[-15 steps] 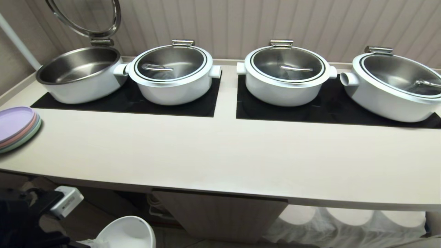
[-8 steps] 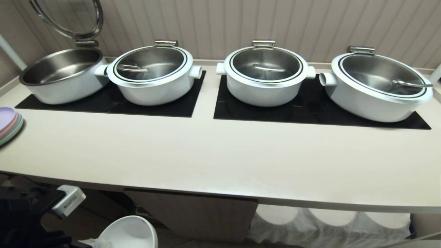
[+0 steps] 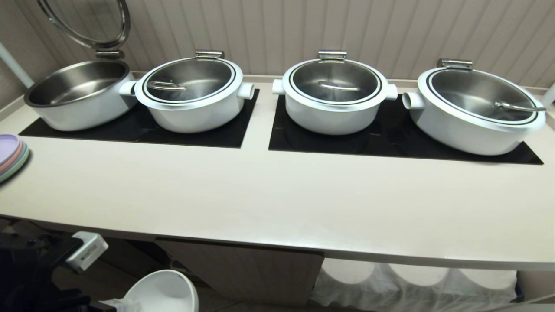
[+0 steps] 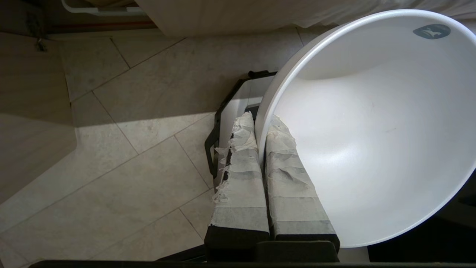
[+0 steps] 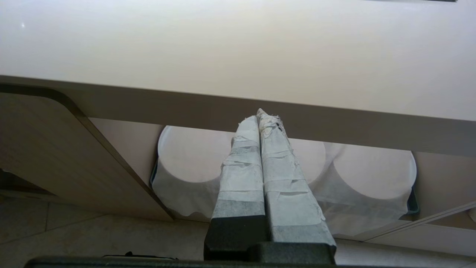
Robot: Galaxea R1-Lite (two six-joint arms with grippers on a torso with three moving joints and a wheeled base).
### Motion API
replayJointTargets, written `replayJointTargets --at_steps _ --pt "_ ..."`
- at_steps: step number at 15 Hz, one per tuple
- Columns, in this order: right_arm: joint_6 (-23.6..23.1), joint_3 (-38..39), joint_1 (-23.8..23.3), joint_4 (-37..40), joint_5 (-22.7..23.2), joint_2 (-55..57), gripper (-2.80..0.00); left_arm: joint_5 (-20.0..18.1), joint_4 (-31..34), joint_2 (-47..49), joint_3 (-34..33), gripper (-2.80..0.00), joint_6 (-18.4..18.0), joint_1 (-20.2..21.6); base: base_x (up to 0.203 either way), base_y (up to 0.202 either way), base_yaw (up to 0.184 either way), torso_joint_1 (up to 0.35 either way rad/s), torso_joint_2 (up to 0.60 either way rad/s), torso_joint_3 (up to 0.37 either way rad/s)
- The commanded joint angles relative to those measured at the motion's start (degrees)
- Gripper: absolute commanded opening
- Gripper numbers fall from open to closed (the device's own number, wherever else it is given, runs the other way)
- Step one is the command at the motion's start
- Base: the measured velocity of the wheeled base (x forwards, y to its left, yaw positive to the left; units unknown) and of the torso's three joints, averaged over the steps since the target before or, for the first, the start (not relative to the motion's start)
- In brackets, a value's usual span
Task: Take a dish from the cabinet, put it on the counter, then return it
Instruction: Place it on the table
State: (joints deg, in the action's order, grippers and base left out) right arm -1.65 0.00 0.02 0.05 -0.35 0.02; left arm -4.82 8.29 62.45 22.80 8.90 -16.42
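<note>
Smooth beige counter (image 3: 269,203); left end effector (image 4: 262,128) pinching round white ceramic dish (image 4: 375,126) rim; right end effector (image 5: 260,119) pressed together.

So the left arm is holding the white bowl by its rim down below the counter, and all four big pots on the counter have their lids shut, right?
Not quite. The pot farthest to the robot's left has its lid raised, as the head view shows; the other three are shut. The rest holds: the left gripper pinches the white bowl by its rim, below the counter.

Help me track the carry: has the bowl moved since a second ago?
Yes. The bowl, in the left tool, shifted right against the cabinet door: then beside its left edge, now overlapping it.
</note>
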Motion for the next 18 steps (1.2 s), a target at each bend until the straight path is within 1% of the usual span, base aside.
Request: replayJointTargets --at_steps 1,4,9,14,16,18 --pt "0.0 0.0 0.0 0.0 0.0 0.0 -2.80 0.1 0.1 -0.2 0.0 -2.80 0.2 0.1 0.000 0.000 0.000 0.000 0.00 0.000" --pt "0.0 0.0 0.1 0.0 0.0 0.0 -2.80 0.0 0.1 -0.1 0.1 -2.80 0.1 0.1 0.000 0.000 0.000 0.000 0.00 0.000" --pt "0.0 0.0 0.1 0.0 0.0 0.0 -2.80 0.1 0.1 2.4 4.1 -2.80 0.2 -0.1 0.000 0.000 0.000 0.000 0.00 0.000" --pt "0.0 0.0 0.0 0.0 0.0 0.0 -2.80 0.4 0.7 7.5 10.4 -2.80 0.2 -0.2 0.000 0.000 0.000 0.000 0.00 0.000" --pt "0.0 0.0 0.0 0.0 0.0 0.0 -2.80 0.4 3.5 9.9 14.9 -2.80 0.5 -0.3 0.000 0.000 0.000 0.000 0.00 0.000" --pt "0.0 0.0 0.1 0.0 0.0 0.0 -2.80 0.3 6.0 13.1 19.8 -2.80 1.8 -0.6 0.000 0.000 0.000 0.000 0.00 0.000"
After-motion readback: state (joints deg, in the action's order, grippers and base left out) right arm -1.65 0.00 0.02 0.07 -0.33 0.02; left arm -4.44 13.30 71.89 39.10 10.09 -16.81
